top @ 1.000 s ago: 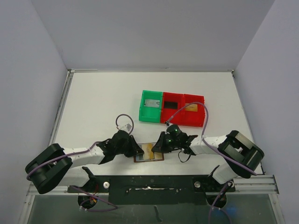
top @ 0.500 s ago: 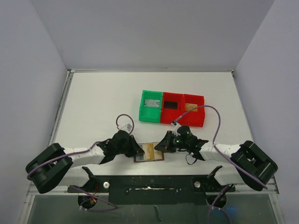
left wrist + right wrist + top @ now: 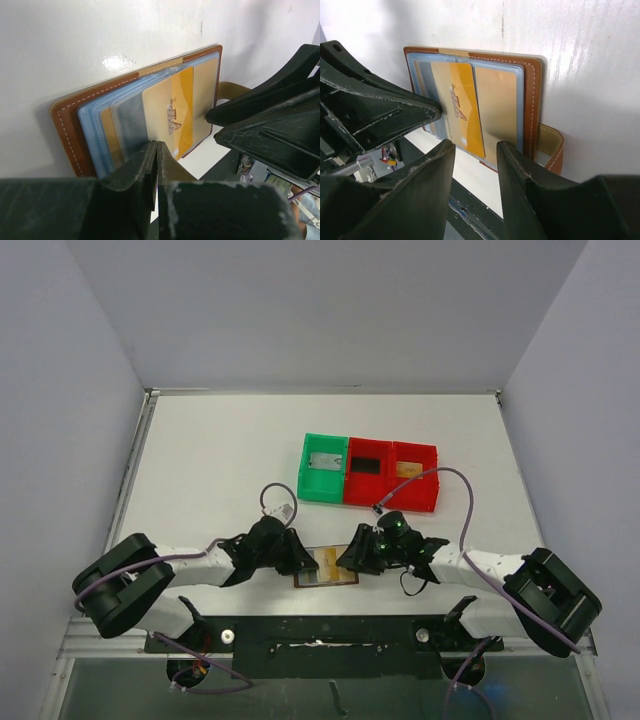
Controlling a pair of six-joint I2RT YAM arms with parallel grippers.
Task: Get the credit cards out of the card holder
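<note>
Gaping brown card holder (image 3: 64, 122), golden-orange card (image 3: 181, 102)

Lit brightly and evenly from above, sharp overhead, with only soft shadows on the desk (image 3: 220, 460). Shows a white glare patch beside the card holder (image 3: 62, 130) from the left wrist. Blurs on the near fingers (image 3: 140, 175) in both wrist views.

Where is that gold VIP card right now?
In the top view, the gold VIP card sits inside the open card holder at the table's near edge, between the left gripper and right gripper.
</note>
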